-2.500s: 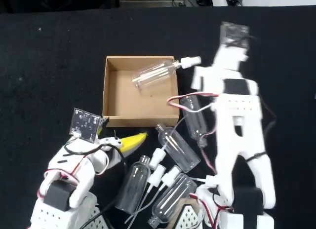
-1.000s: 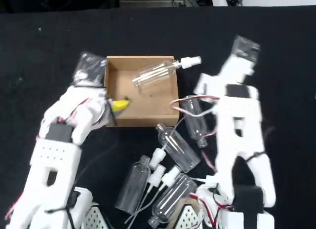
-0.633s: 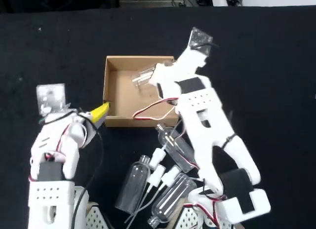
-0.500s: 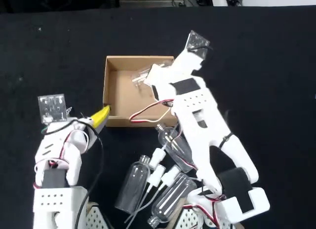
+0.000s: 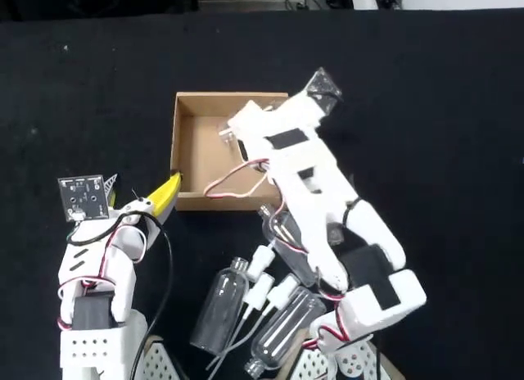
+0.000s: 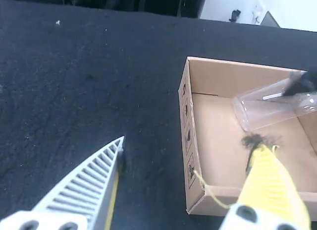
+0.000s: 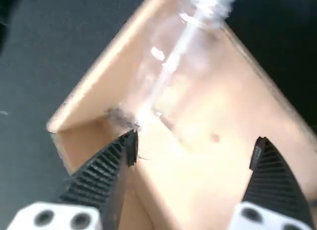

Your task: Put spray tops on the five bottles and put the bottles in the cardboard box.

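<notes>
bottle [image 7: 178,56], spray top on, lies slantwise in box [image 5: 196,163], spray end up at the rim. right tool [image 7: 195,141] hangs just over it, jaws spread wide, empty. bottle's long axis runs ahead of the tool, base beside one jaw. right arm stretched out over the box, much the nearer. left tool [image 6: 188,143] spread, empty, outside the box's near corner. other bottles [image 5: 221,306] on desk [image 5: 442,110].

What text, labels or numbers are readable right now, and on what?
No text can be read.
Box, outer wall: a few small dark printed marks, too small to read.
Bottle in the box: clear, no label seen.
Loose bottles on the table: clear, no labels seen.
</notes>
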Robot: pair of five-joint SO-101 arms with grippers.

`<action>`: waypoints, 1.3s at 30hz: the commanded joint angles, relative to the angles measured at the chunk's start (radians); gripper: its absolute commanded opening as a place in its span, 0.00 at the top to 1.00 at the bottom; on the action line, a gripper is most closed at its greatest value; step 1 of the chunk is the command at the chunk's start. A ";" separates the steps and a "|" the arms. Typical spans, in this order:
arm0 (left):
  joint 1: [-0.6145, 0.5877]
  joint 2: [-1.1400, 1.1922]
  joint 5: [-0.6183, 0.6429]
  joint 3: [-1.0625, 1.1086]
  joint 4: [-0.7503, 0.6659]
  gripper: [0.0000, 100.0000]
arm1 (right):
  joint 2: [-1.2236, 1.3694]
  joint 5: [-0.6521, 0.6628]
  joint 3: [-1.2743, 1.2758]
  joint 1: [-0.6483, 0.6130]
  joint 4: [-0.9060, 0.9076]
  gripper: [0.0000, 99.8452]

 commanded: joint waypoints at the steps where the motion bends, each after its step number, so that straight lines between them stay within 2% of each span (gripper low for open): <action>1: -0.015 -0.020 0.009 -0.016 0.008 0.64 | 0.012 -0.017 -0.107 -0.009 -0.032 0.67; 18: -0.013 -0.020 0.008 -0.013 0.009 0.64 | 0.163 -0.008 -0.173 0.055 -0.035 0.67; 21: -0.013 -0.020 -0.032 -0.007 0.011 0.64 | 0.186 -0.017 -0.193 0.060 -0.034 0.67; 28: -0.013 -0.020 -0.037 -0.007 0.011 0.64 | 0.188 -0.017 -0.162 0.101 -0.034 0.67; 39: -0.013 -0.020 -0.038 -0.007 0.011 0.64 | 0.191 -0.008 -0.165 0.083 -0.032 0.67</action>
